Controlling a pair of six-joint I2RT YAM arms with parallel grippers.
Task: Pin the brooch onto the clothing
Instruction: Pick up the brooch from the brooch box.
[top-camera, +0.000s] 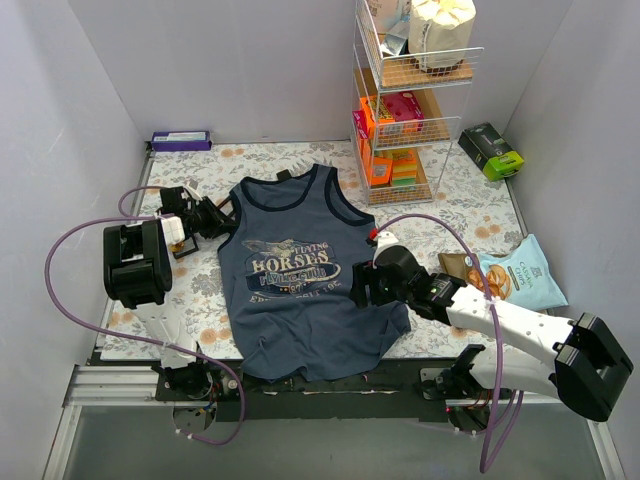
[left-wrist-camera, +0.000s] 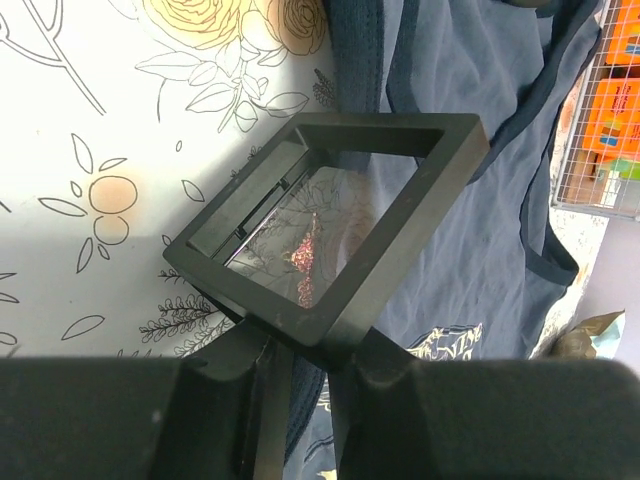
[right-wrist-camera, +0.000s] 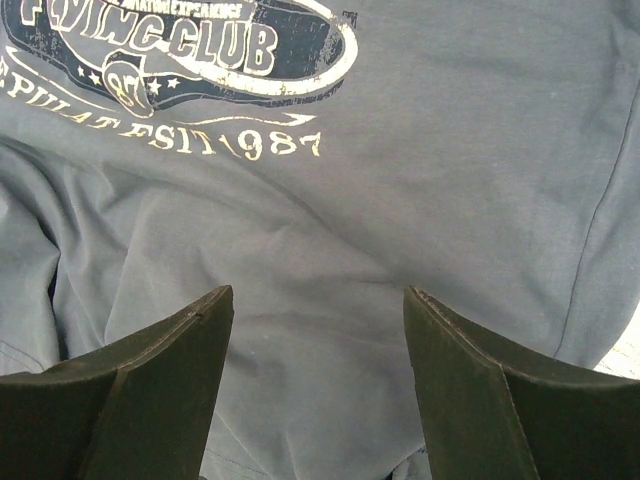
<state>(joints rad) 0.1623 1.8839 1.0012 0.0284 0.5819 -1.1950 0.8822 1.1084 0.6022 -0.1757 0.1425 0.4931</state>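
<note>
The left gripper (left-wrist-camera: 303, 365) is pinching a black display frame (left-wrist-camera: 400, 230) with the reddish brooch (left-wrist-camera: 305, 255) inside, just left of the tank top (top-camera: 310, 320), while the right gripper (right-wrist-camera: 318, 330) is hovering wide open, empty, directly over the cloth.

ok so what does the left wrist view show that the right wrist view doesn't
Only left wrist: the left gripper clamping a black display box with a pinkish brooch inside, plus the floral table cover and a wire shelf. Only right wrist: the right gripper, open, beside the FLYING CLUB lettering. Both: the navy tank top.
</note>
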